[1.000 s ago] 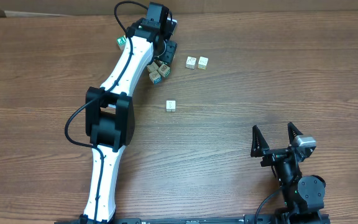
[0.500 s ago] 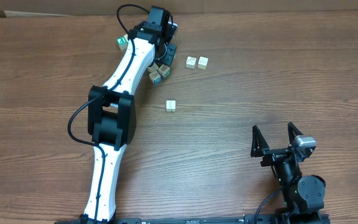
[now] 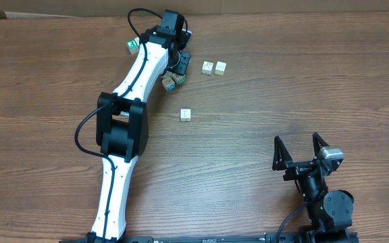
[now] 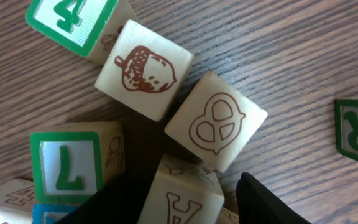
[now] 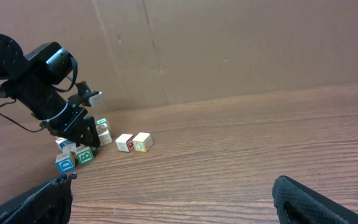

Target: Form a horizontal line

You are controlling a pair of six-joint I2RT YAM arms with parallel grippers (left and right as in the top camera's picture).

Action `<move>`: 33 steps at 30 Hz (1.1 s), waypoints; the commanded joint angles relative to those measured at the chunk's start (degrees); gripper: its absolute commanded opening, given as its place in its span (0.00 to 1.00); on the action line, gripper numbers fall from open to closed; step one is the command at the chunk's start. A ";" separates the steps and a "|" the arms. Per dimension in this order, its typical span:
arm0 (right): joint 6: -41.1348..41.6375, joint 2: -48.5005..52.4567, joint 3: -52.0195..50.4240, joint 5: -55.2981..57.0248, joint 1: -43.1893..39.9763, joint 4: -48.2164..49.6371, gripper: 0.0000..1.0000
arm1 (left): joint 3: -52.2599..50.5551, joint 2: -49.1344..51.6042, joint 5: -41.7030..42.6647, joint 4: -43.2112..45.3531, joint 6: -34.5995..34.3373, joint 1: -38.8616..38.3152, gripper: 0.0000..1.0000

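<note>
**My left end effector straddles the A cube; the row lies just to my right.**

My left end effector (image 4: pixel 188 186) is spread, one dark finger on each side of the A cube (image 4: pixel 182 202). A sliver of gap shows on the right side, so I judge it is not yet pinched. The pretzel cube (image 4: pixel 216 121) and acorn cube (image 4: pixel 145 68) crowd just beyond it. Further out on the bench (image 3: pixel 282 81), the row (image 3: pixel 214 67) is two pale cubes with a small gap between them, its long axis running left to right. It sits near the cluster, on my right. A lone cube (image 3: pixel 186 115) lies apart, nearer my base. My right end effector (image 3: pixel 296 138) is spread and well away, so the left arm is plainly the nearer. The carry should be a short sideways shift to the row's near end.
</note>
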 commanded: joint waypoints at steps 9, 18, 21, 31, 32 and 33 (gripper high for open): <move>-0.26 -0.46 -0.59 0.31 -0.26 0.33 1.00 | -0.55 1.33 -0.94 -0.63 0.50 -0.66 0.38; -0.24 -0.46 -0.59 0.31 -0.26 0.33 1.00 | 1.18 -1.92 -3.15 1.84 0.46 -0.74 0.41; -0.24 -0.46 -0.59 0.33 -0.26 0.33 1.00 | 2.10 -3.82 -3.45 1.81 0.44 -0.74 0.38; -0.24 -0.46 -0.59 0.31 -0.26 0.33 1.00 | 2.03 -4.15 -3.04 -2.34 0.48 -0.76 0.52; -0.26 -0.46 -0.59 0.33 -0.26 0.33 1.00 | 2.03 -3.61 -2.97 -2.84 0.48 -0.76 0.53; -0.26 -0.46 -0.59 0.31 -0.26 0.33 1.00 | 1.99 -3.41 -2.97 -3.15 0.48 -0.76 0.52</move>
